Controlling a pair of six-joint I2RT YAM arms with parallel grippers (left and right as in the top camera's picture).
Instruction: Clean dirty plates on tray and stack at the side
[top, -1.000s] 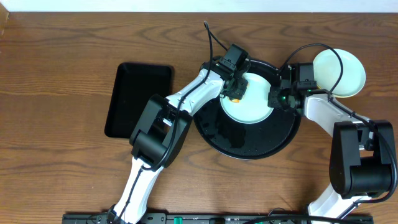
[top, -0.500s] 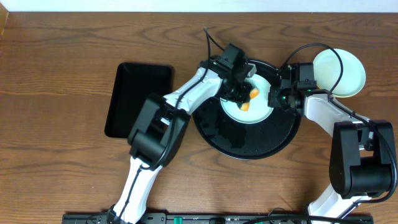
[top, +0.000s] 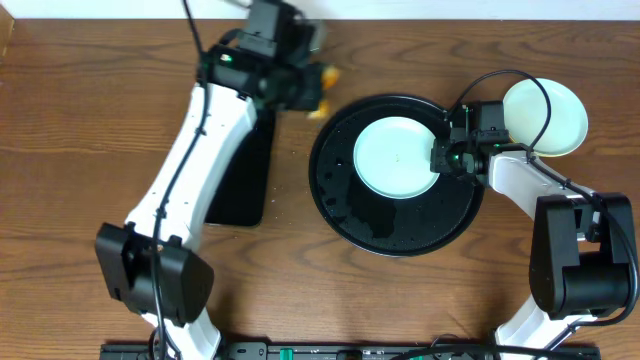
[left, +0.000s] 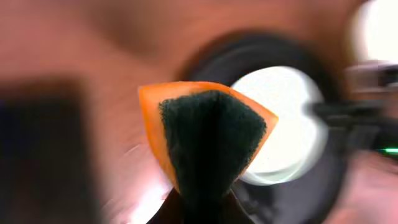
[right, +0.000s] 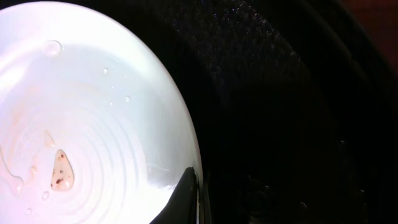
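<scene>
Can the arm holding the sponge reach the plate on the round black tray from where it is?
Probably yes. The left gripper, with its sponge, hovers just beyond the rim of the tray, and the top of the plate lies open; the right gripper only occupies its right edge.

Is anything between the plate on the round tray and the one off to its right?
Nothing loose. Between the plate and the side plate are only the tray rim and the right gripper at the plate's right edge. The left gripper, holding the sponge, is off to the left.
</scene>
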